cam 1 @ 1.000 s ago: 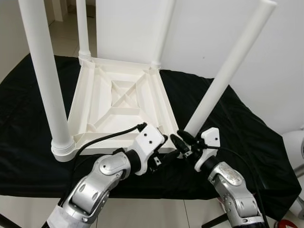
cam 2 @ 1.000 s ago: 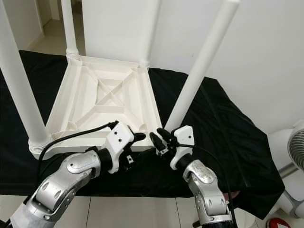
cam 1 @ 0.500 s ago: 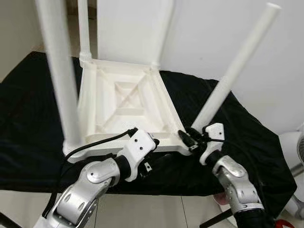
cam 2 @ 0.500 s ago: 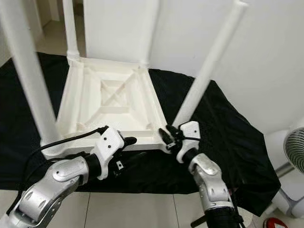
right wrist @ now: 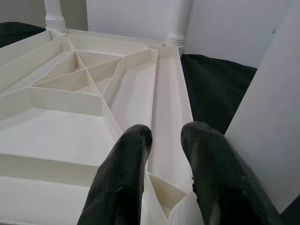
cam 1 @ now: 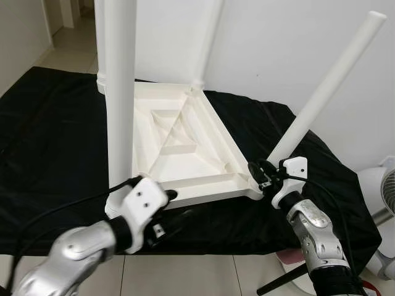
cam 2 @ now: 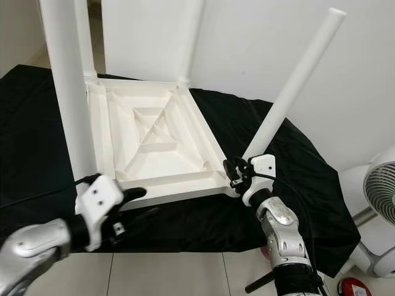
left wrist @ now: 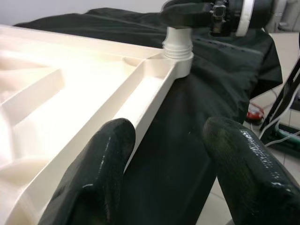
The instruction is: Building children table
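Note:
The white children's table (cam 1: 185, 154) lies upside down on a black cloth (cam 1: 49, 123). Upright legs stand at three corners, the nearest being the near left leg (cam 1: 120, 92). A fourth white leg (cam 1: 327, 86) stands upright too, and its threaded foot (left wrist: 178, 44) sits at the near right corner. My right gripper (cam 1: 264, 176) is a little open beside that leg. My left gripper (cam 1: 170, 206) is open at the table's near rim (left wrist: 140, 103), with one finger (left wrist: 101, 168) over the rim and the other (left wrist: 243, 164) outside it.
The cloth-covered surface ends just in front of me, with tiled floor (cam 1: 203, 274) below. A white fan (cam 2: 379, 203) stands on the floor at the right. A white wall rises behind the table.
My head view has barely shifted. The table has turned and moved, with the leg still at its near right corner. My left arm has drawn back and down to the left along the near rim.

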